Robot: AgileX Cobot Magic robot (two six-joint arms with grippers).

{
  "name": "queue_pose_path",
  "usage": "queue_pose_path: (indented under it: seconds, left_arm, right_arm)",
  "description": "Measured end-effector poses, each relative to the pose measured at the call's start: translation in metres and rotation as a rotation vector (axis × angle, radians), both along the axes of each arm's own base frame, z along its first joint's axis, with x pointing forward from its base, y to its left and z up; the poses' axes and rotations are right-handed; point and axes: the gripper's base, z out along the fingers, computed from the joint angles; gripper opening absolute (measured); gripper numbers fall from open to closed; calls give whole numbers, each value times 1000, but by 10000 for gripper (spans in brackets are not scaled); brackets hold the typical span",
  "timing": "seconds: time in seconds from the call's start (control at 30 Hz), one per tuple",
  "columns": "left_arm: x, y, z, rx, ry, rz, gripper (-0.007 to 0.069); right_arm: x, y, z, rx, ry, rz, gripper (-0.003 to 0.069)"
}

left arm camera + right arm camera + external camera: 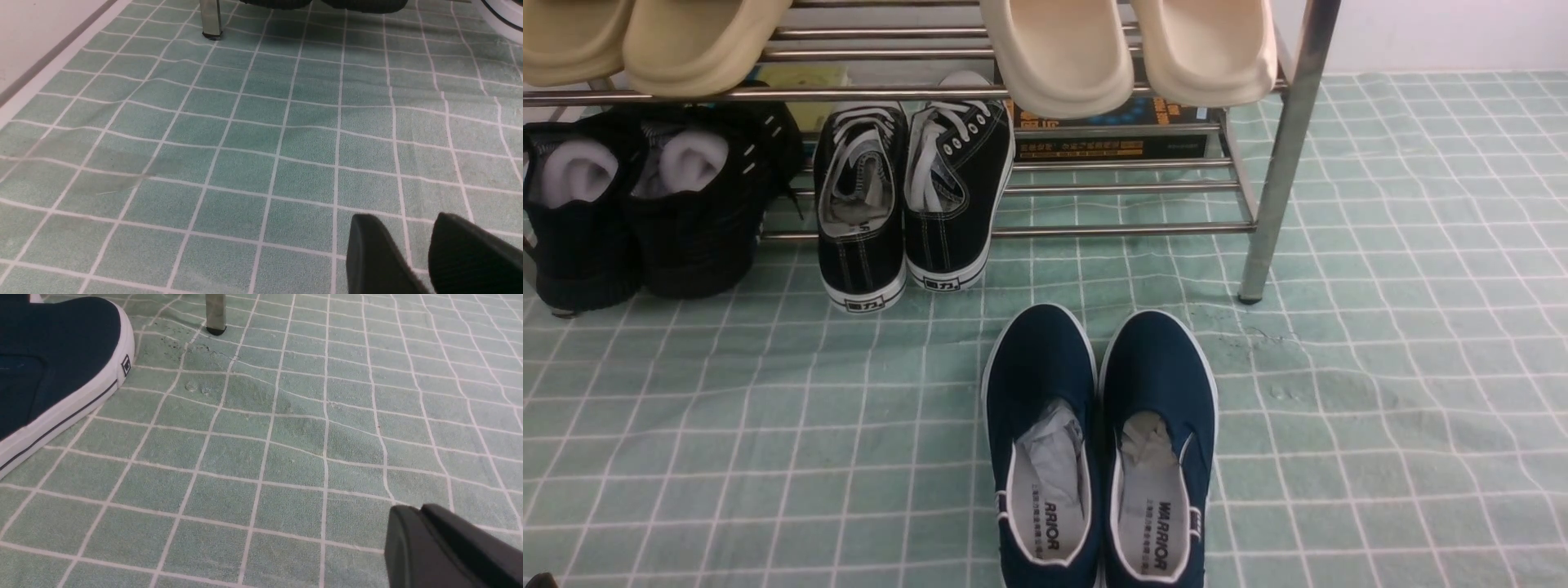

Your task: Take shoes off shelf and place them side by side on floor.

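The 2 shoes (1098, 449) are sitting side by side, touching, on the floor (1380, 408) before the shelf (1286, 163). Left hand (412, 257) is gaping empty; right hand (425, 547) is nearly closed, empty, still and well clear of the pair.

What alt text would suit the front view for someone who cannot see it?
A pair of navy slip-on shoes sits side by side on a green gridded floor, before a metal shoe rack holding black sneakers and beige slippers.

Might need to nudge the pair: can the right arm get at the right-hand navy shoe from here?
Probably yes. The right tool hangs low over bare floor, and nothing lies between it and the navy shoe, which rests on the floor away from the shelf post.
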Motion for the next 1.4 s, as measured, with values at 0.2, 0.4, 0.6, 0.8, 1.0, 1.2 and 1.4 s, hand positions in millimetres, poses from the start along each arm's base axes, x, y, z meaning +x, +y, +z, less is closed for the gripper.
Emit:
queue_pose_path:
  seconds: [0.2, 0.4, 0.6, 0.8, 1.0, 1.2, 1.4]
  left_arm:
    - [0, 0, 0, 0, 0, 0, 239]
    - [0, 0, 0, 0, 0, 0, 239]
    - [0, 0, 0, 0, 0, 0, 239]
    - [0, 0, 0, 0, 0, 0, 242]
    - [0, 0, 0, 0, 0, 0, 242]
    - [0, 0, 0, 0, 0, 0, 242]
    - [0, 0, 0, 0, 0, 0, 242]
  right_arm:
    - [0, 0, 0, 0, 0, -1, 62]
    - [0, -3, 0, 0, 0, -54, 76]
    - [0, -4, 0, 0, 0, -84, 84]
    - [0, -3, 0, 0, 0, -67, 91]
    - [0, -3, 0, 0, -1, -66, 95]
    - [0, -3, 0, 0, 0, -66, 95]
    - [0, -3, 0, 0, 0, -66, 101]
